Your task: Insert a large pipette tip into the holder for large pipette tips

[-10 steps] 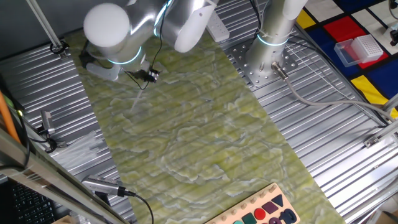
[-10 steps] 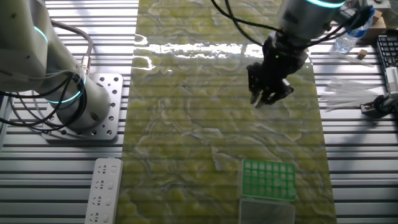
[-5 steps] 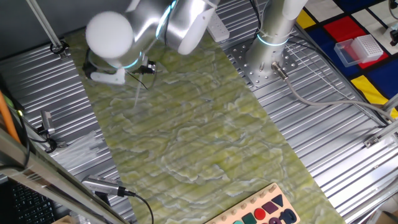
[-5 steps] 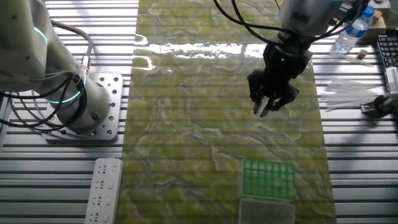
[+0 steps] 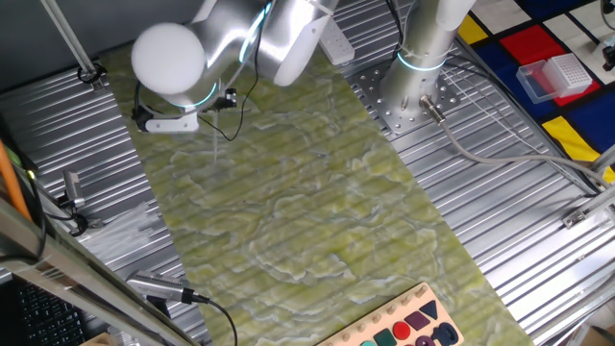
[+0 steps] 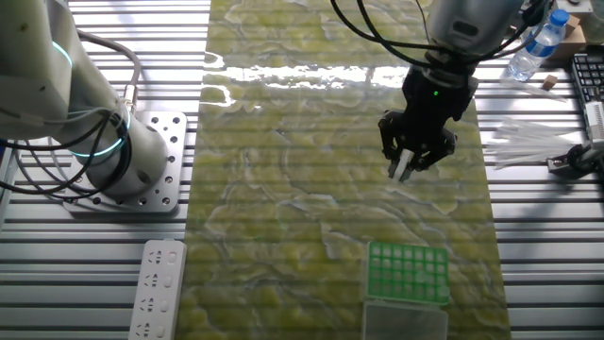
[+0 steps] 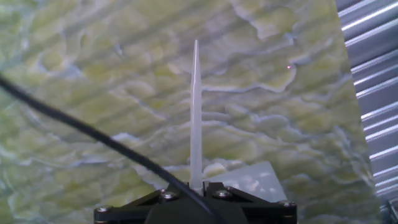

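Note:
My gripper (image 7: 196,186) is shut on the large pipette tip (image 7: 196,112), a pale translucent sliver that sticks straight out from between the jaws, point away from the hand. In the other fixed view the gripper (image 6: 404,170) hangs over the green mat, above and a little beyond the holder for large pipette tips (image 6: 408,271), a box with a green gridded top near the mat's near edge. In one fixed view the tip (image 5: 210,146) shows faintly below the hand (image 5: 178,120). A pale corner of the holder (image 7: 249,180) shows at the bottom of the hand view.
A second arm's base (image 6: 142,170) stands on a metal plate left of the mat. A white power strip (image 6: 156,288) lies near it. Loose pipette tips (image 6: 528,142) and a bottle (image 6: 533,47) lie right. A pale box with white grid (image 5: 555,75) sits far right.
The gripper with the tip has moved slightly toward the holder in the other fixed view, and the hand has turned a little in one fixed view.

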Controlling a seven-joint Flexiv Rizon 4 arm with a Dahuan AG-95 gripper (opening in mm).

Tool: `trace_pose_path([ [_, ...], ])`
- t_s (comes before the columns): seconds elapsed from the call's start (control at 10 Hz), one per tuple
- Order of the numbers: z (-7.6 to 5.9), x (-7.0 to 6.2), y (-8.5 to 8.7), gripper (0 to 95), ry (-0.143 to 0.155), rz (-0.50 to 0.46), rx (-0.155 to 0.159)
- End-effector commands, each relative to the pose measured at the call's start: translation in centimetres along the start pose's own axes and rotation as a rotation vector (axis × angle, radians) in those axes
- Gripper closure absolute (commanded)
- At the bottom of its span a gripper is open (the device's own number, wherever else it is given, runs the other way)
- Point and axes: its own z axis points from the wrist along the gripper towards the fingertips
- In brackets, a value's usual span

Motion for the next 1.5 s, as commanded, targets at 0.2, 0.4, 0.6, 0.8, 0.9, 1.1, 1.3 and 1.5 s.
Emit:
trace_pose_path([
  [0.2,0.0,-0.1,0.0,95.0,0.055,0.104,0.048],
  [0.4,0.0,-0.1,0.0,95.0,0.071,0.116,0.059],
  [0.6,0.0,-0.1,0.0,95.0,0.058,0.086,0.071],
  [0.8,0.0,-0.1,0.0,95.0,0.092,0.038,0.094],
  [0.9,0.0,-0.1,0.0,95.0,0.113,0.025,0.106],
  [1.1,0.0,-0.1,0.0,95.0,0.121,0.009,0.107],
  [1.3,-0.3,2.2,-1.1,95.0,0.124,0.006,0.098],
  [1.5,-0.7,5.5,-2.6,95.0,0.139,-0.022,0.08],
])
